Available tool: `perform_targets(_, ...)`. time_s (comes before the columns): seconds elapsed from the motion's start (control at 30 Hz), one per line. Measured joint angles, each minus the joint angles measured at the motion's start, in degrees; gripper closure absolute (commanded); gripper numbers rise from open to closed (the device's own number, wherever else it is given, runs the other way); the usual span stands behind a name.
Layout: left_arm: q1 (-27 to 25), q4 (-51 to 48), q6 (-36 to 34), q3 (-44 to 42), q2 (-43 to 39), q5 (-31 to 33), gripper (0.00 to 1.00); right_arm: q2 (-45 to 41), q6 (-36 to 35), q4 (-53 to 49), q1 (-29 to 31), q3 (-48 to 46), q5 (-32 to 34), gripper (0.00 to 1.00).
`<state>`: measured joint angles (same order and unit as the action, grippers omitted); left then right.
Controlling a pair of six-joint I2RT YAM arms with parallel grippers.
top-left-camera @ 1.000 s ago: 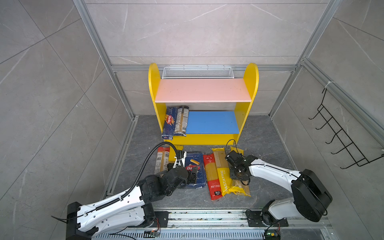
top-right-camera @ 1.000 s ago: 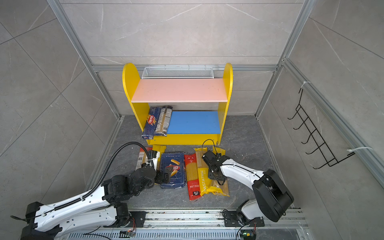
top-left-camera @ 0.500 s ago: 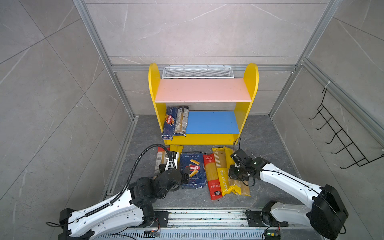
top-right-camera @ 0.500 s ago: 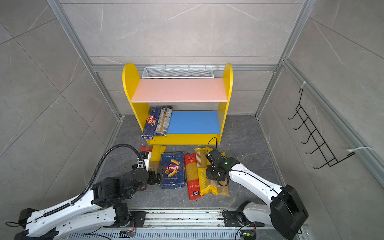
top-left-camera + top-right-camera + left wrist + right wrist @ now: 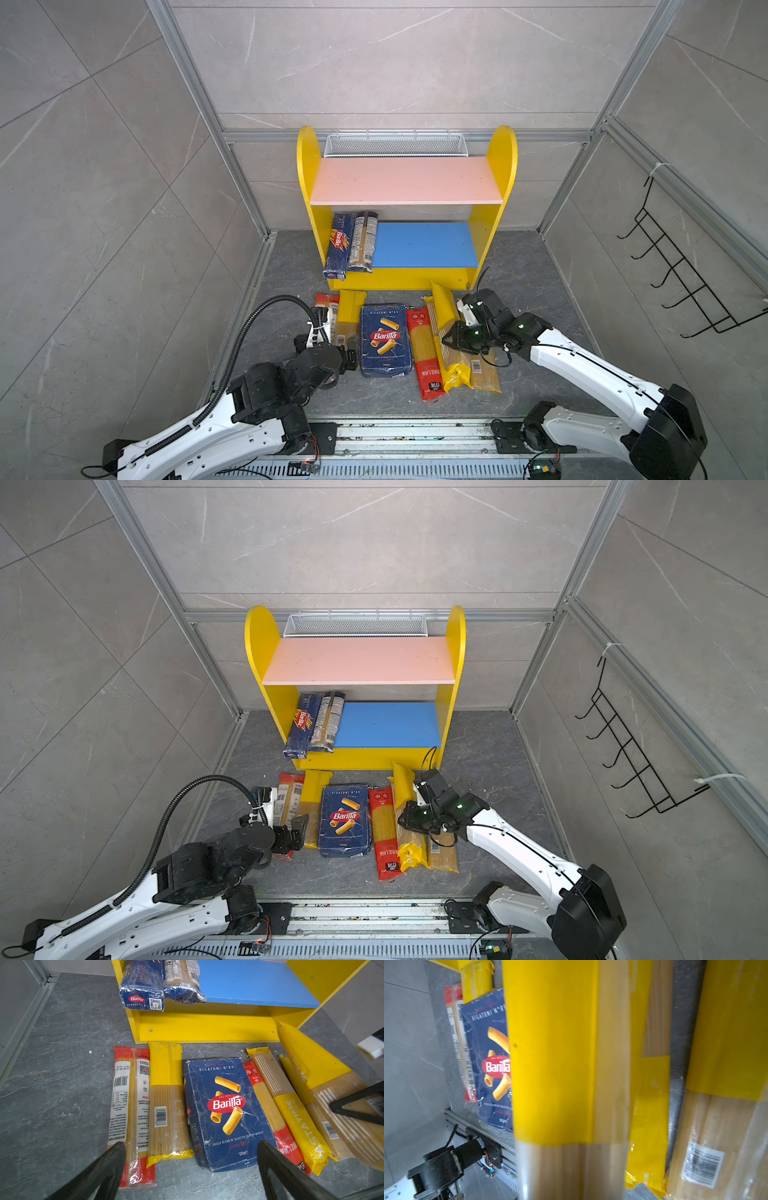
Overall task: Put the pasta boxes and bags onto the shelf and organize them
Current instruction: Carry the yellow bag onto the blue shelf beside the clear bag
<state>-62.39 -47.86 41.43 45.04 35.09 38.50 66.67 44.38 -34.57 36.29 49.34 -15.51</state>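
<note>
Pick-up step, lower centre-right: right gripper [image 5: 451, 337] clamped the yellow-ended spaghetti bag [image 5: 444, 307]; left gripper [image 5: 190, 1146] gaped wide; next likely a lift to the shelf [image 5: 305, 174]

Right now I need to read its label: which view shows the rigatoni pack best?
The left wrist view: the rigatoni pack lies close, front face up, print legible. In both top views the pack is whole but small. The right wrist view shows only part of it, cut off by a yellow bag.
</note>
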Motion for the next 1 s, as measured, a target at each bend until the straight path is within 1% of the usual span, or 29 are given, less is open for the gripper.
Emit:
perform_targets(0.07, 2.19, 0.26, -0.57, 0.00, -0.02, -1.46, 0.00, 0.00, -0.04, 0.07, 0.00, 1.60, -0.39, 0.77)
perform_targets(0.17, 7.63, 1.18, -2.12, 0.00, 0.26, -5.60, 0.00, 0.48, -0.50, 0.09, 0.00, 4.52, -0.68, 0.77)
perform_targets(0.33, 21.31, 6.03, -4.96, -0.79, 2.14, -18.25, 0.00, 5.68, -1.57, 1.62, 0.00, 11.28, -1.46, 0.77)
perform_targets(0.4, 25.03, 7.45, -5.73, -1.20, 3.02, -22.27, 0.00, 8.66, -2.01, 2.32, 0.00, 14.03, -1.57, 0.77)
perform_targets(0.43, 26.05, 7.98, -6.08, -1.22, 3.61, -23.65, 0.00, 10.47, -2.43, 2.58, 0.00, 15.72, -1.70, 0.77)
perform_targets(0.53, 26.77, 9.62, -7.21, -1.22, 5.25, -26.38, 0.00, 16.09, -3.63, 3.82, 0.00, 20.87, -1.53, 0.77)
perform_targets(0.67, 26.80, 10.69, -8.79, -1.22, 6.86, -28.11, 0.00, 24.24, -5.25, 6.86, -0.81, 27.56, -1.79, 0.77)
perform_targets(0.83, 26.95, 10.82, -10.88, -0.90, 6.86, -28.11, 0.00, 35.26, -5.64, 9.70, -3.04, 36.63, -2.73, 0.77)
perform_targets(1.0, 27.71, 10.99, -12.96, 0.20, 7.17, -27.96, 0.00, 47.10, -5.38, 10.73, -4.92, 48.78, -4.44, 0.77)
